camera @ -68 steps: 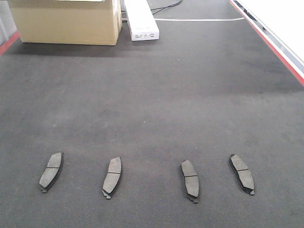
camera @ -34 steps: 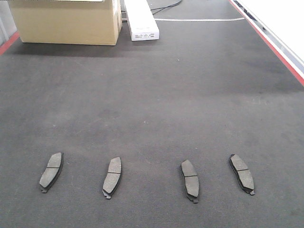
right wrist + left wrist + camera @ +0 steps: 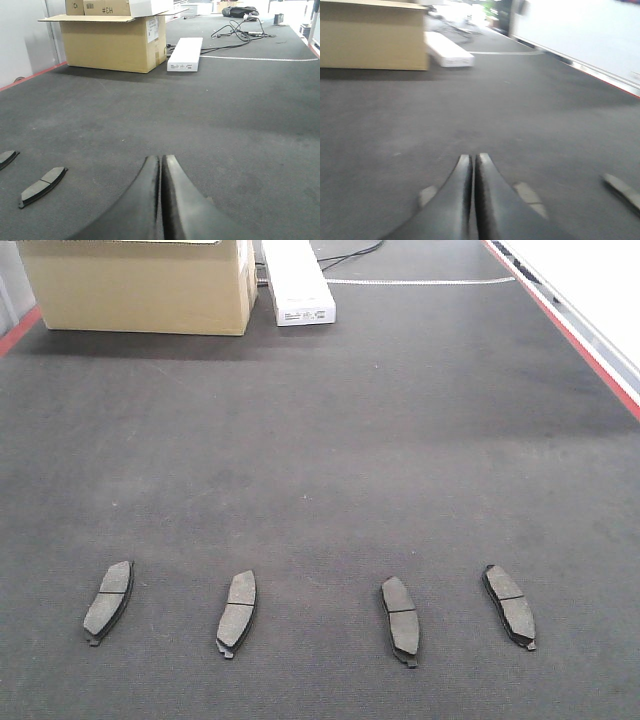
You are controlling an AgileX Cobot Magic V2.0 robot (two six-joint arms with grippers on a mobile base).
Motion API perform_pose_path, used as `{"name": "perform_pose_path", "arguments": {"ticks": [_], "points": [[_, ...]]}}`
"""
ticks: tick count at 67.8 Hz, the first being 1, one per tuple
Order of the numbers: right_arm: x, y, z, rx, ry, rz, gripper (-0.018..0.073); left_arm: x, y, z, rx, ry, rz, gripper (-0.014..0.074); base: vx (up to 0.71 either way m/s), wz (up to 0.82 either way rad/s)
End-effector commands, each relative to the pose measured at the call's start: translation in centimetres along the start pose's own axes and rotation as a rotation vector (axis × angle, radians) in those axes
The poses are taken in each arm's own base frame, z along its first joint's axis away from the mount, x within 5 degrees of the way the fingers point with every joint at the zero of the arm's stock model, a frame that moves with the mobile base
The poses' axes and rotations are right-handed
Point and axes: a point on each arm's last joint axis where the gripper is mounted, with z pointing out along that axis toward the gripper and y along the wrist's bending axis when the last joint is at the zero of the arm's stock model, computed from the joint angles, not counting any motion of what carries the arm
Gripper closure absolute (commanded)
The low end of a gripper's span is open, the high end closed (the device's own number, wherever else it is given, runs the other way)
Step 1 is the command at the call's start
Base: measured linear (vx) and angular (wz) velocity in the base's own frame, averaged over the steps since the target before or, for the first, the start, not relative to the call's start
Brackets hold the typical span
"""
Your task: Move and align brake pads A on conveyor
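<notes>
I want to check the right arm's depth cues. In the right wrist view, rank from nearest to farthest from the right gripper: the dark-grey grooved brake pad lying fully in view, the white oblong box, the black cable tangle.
1. The dark-grey grooved brake pad, left of the shut right gripper.
2. The white oblong box, far ahead, slightly right.
3. The black cable tangle, beyond it, rightward.

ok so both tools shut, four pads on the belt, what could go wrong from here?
1. The brake pads lie flat on the conveyor; thin edges may be hard to pinch, and a shut tool could skid one instead.
2. The left tool hangs well above the pads; descending shut may knock one askew.
3. The pads tilt differently, outer ones leaning inward, so alignment may need rotation, not just sliding. The right tool is shut too.
</notes>
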Motion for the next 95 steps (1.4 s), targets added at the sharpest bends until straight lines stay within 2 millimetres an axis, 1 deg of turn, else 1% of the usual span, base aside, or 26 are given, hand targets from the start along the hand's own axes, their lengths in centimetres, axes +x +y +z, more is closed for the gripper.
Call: {"name": "perform_pose_path", "arguments": {"ticks": [1,8,17,20,30,43,95], "points": [[-1.3,0.1,-0.2,-0.007,-0.077,-0.020,0.0571,0.0,0.5,0.0,-0.069,-0.140,-0.038,0.0602,0.00,0.00],[-1.3,0.1,-0.2,-0.007,-0.077,-0.020,0.0571,1.9,1.3,0.1,-0.154,-0.150,-0.013,0.0602,0.00,0.00],[-1.3,0.1,-0.2,-0.007,-0.077,-0.020,0.0571,4.5,1.8,0.1,-0.190,-0.153,0.030,0.0602,0.00,0.00],[-1.3,0.1,-0.2,-0.007,-0.077,-0.020,0.0571,4.8,1.8,0.0,-0.194,-0.140,0.046,0.0602,0.00,0.00],[-1.3,0.1,-0.2,-0.007,-0.077,-0.020,0.0571,4.9,1.8,-0.2,-0.205,-0.132,0.109,0.0602,0.00,0.00],[-1.3,0.1,-0.2,-0.006,-0.077,-0.021,0.0571,4.9,1.8,-0.2,-0.197,-0.138,0.058,0.0602,0.00,0.00],[-1.3,0.1,-0.2,-0.005,-0.078,-0.022,0.0571,4.9,1.8,-0.2,-0.198,-0.137,0.065,0.0602,0.00,0.00]]}}
